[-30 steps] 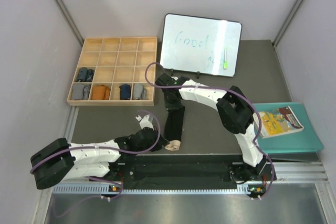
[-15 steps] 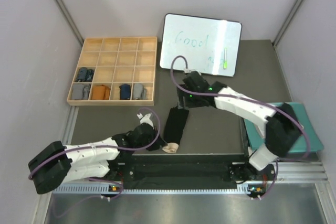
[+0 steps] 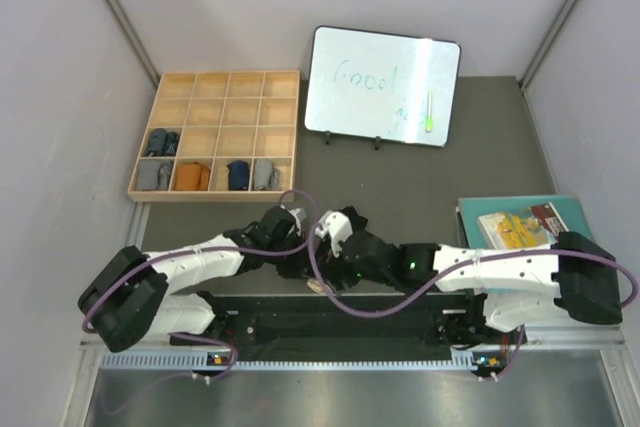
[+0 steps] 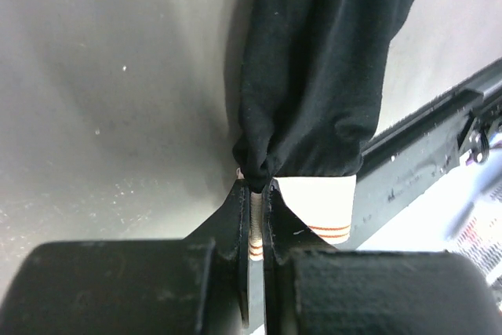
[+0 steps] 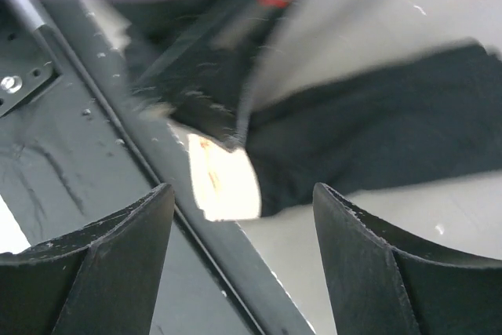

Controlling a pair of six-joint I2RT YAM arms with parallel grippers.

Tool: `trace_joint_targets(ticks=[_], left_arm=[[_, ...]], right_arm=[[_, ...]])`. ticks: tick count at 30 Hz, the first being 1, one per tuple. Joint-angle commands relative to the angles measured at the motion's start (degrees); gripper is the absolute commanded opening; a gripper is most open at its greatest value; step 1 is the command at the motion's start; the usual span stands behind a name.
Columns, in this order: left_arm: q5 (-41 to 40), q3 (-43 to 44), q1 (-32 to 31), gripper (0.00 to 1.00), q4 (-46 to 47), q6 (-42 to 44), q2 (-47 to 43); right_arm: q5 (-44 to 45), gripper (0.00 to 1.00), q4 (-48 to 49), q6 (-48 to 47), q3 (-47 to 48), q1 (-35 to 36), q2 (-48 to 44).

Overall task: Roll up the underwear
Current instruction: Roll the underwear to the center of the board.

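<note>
Black underwear [image 4: 314,76] lies stretched out on the grey table, its beige waistband [image 4: 318,202] at the near end by the black front rail. My left gripper [image 4: 256,202] is shut on a bunched corner of that waistband. The right gripper [image 5: 239,225] is open, with its fingers [image 5: 118,249] wide apart just above the waistband end [image 5: 223,182] of the underwear [image 5: 376,139]; nothing is between them. In the top view both grippers meet near the table's front middle, left gripper [image 3: 300,265] and right gripper [image 3: 335,252], and the arms hide most of the cloth.
A wooden compartment tray [image 3: 212,195] at the back left holds several rolled cloths [image 3: 188,176] in its near rows. A whiteboard [image 3: 383,87] stands at the back. A teal folder [image 3: 575,267] with a colourful book lies at the right. A black rail [image 3: 350,322] runs along the front edge.
The right gripper has let go of the underwear's far end, opened, and swung back to the near waistband end. The left gripper has stayed shut on the waistband, shifting slightly right.
</note>
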Motion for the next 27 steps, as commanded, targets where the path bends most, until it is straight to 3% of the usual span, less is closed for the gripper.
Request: trace_joint_targets(ticks=[1,11,27], left_arm=[[8.14,2.67,3.53,0.0,-6.51,5.96,3.41],[13.07,4.34,7.67,0.0,-9.33,9.57,6.76],[14.92,5.92,9.6,0.0,-12.58,12.13,7.46]], right_arm=[[8.07,0.71,10.62,-6.34,-0.6,7.5,3.05],[14.14,0.7,10.72,-12.94,5.37,16.04,17.28],[22.05,0.63,8.25,-19.26,8.8,18.16,27.57]])
